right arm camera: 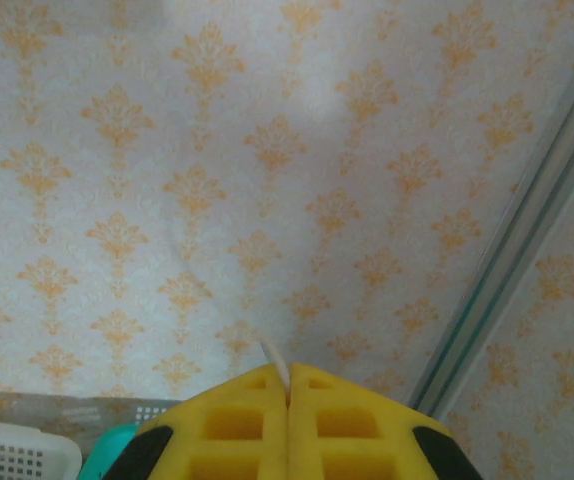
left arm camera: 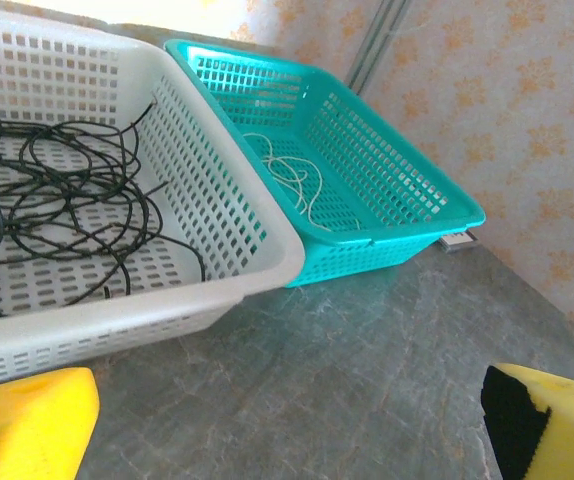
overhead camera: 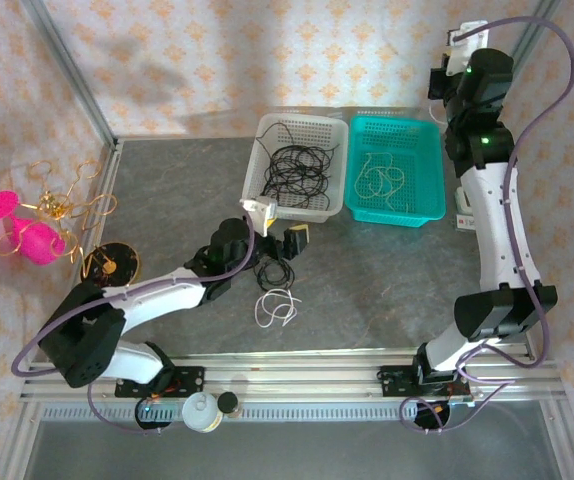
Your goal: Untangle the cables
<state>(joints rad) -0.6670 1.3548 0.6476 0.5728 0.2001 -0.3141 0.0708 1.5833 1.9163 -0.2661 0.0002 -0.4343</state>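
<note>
On the table, a small black cable [overhead camera: 271, 270] and a white cable [overhead camera: 276, 306] lie loose and apart, just below my left gripper [overhead camera: 280, 224]. That gripper [left arm camera: 292, 430] stands wide open over bare tabletop, its yellow fingers [left arm camera: 27, 425] far apart with nothing between them. More black cables [left arm camera: 57, 200] fill the white basket [overhead camera: 333, 178]. Thin white cables [overhead camera: 382, 175] lie in the teal basket [overhead camera: 430, 165]. My right gripper [overhead camera: 459, 42] is raised high at the back right. In the right wrist view it [right arm camera: 287, 385] is shut, with a short white cable end [right arm camera: 275, 362] poking out between its pads.
A gold wire ornament [overhead camera: 62, 205] with pink cups stands off the table's left edge, and a black disc [overhead camera: 112, 262] lies beside it. A small white bottle [overhead camera: 199, 410] sits on the near rail. The two baskets stand side by side at the back.
</note>
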